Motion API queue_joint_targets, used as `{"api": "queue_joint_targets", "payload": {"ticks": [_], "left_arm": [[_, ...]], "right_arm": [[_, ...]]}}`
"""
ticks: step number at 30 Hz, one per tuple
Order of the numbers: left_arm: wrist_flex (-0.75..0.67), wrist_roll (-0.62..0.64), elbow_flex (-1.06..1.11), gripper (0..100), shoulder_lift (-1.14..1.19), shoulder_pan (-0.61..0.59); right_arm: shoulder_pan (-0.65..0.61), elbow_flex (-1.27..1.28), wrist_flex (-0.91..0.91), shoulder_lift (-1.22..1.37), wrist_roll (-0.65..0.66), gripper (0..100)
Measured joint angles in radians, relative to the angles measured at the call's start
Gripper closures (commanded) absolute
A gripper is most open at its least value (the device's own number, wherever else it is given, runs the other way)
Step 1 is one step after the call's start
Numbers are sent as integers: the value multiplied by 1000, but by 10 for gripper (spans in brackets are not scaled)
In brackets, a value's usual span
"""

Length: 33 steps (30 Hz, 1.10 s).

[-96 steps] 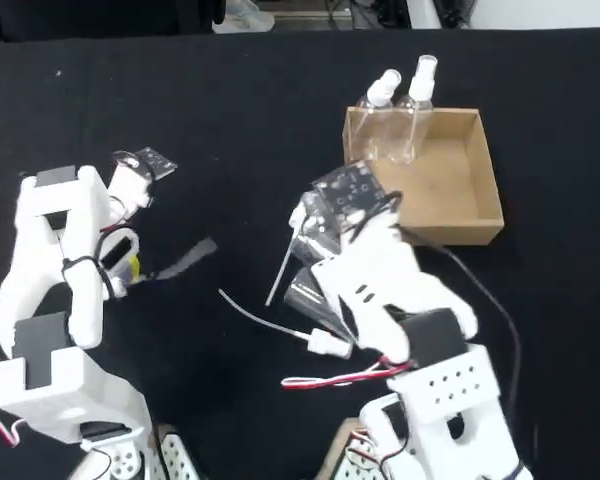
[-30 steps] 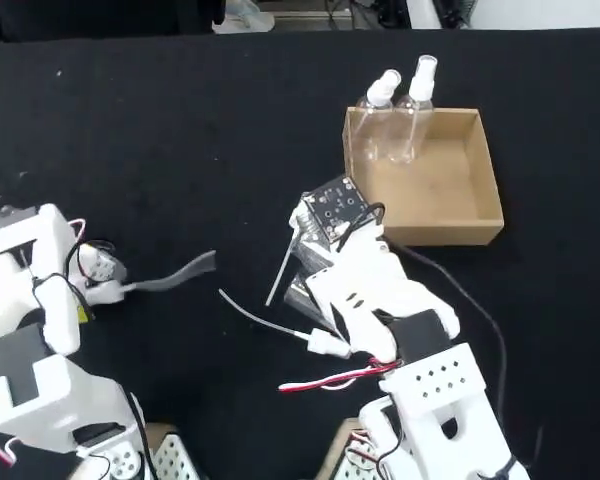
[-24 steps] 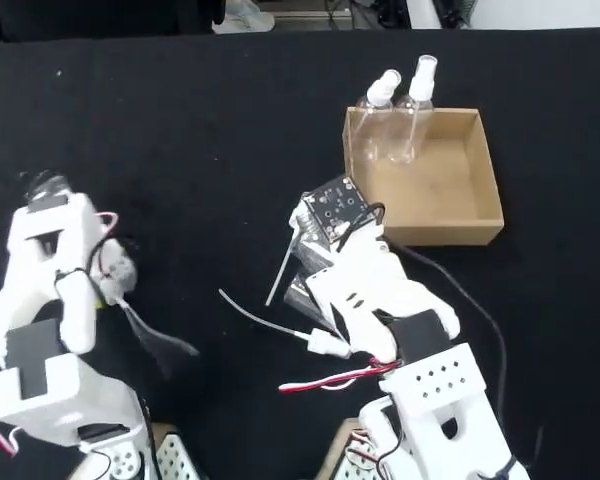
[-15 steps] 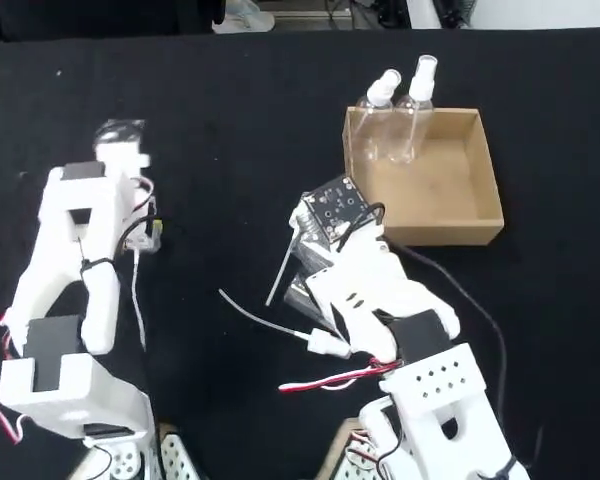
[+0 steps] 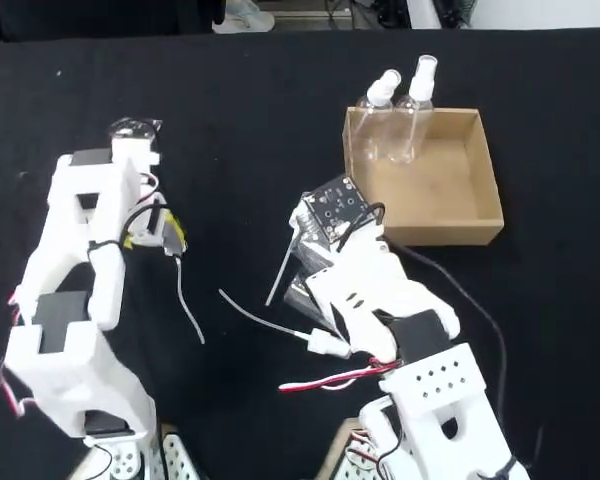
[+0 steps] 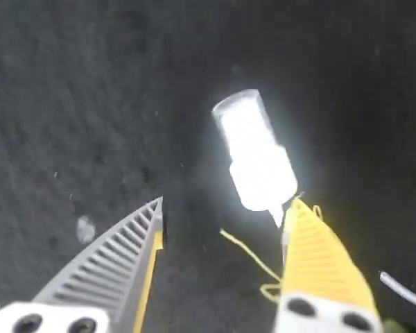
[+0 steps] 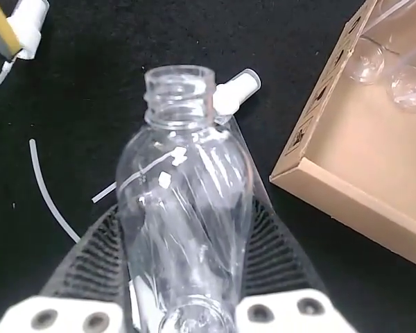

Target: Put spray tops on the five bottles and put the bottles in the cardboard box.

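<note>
The clear bottle (image 7: 184,201) lies pinched between the two ribbed fingers of the right pincer (image 7: 186,229), its open neck bare and pointing away from the wrist. From above, that arm is folded low over the middle of the black counter (image 5: 240,110), and its body covers most of the bottle (image 5: 302,292). The right wrist view makes out a loose spray top (image 7: 236,90) lying just beside the bottle's neck. The high view adds a second spray top (image 5: 325,345) close to the arm's base, its thin tube curving off across the counter. The cardboard box (image 5: 485,180) sits just beyond the right pincer, with two capped bottles (image 5: 400,110) leaning against its far wall. The left arm stands bent at the counter's left side. Its left pincer (image 6: 225,205) is spread wide, and a third spray top (image 6: 255,154) sits past the fingertips, its narrow end touching the tip of the yellow finger (image 6: 319,263) rather than lying between the fingers. From above, a dip tube (image 5: 190,310) trails from the left pincer (image 5: 165,235).
</note>
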Motion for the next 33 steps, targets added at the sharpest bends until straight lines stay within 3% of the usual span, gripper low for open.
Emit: {"api": "queue_joint_targets", "payload": {"ticks": [8, 18, 22, 30, 33], "left_arm": [[66, 124, -184, 749, 161, 61], [269, 391, -433, 745, 259, 83], [288, 483, -482, 745, 292, 80], [296, 497, -534, 757, 459, 77], [298, 497, -555, 868, 471, 78]], "right_arm": [[0, 0, 0, 0, 0, 988], [0, 0, 0, 0, 0, 988], [0, 0, 0, 0, 0, 988], [0, 0, 0, 0, 0, 988], [0, 8, 0, 0, 0, 988]]}}
